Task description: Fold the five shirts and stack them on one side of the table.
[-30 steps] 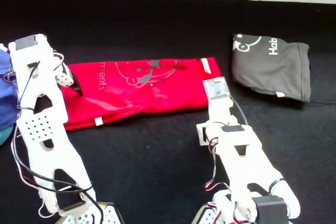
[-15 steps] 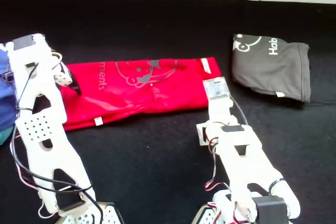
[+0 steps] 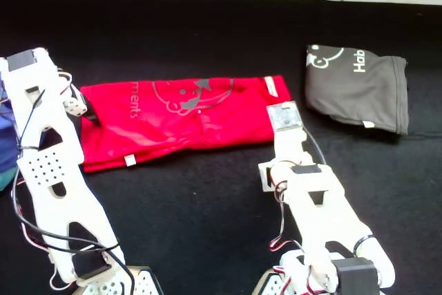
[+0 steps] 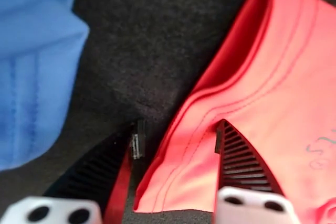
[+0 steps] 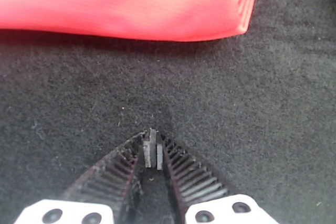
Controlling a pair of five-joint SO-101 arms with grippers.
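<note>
Inside the left gripper [image 4: 178, 135], spread wide, lies an edge of the half-folded red shirt [image 3: 179, 119]; right gripper [image 5: 153, 148] pinched empty near it. Grey shirt [image 3: 356, 94] looks folded, blue shirt [image 4: 31, 61] not; no stack.

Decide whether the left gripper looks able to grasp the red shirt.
Probably yes: the left gripper is open, its jaws either side of an edge of the red shirt.

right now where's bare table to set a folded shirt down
Bare table behind the red shirt, and in front of it left of the right gripper. Crowded around the left gripper, by the blue shirt; grey shirt takes the far right.
</note>
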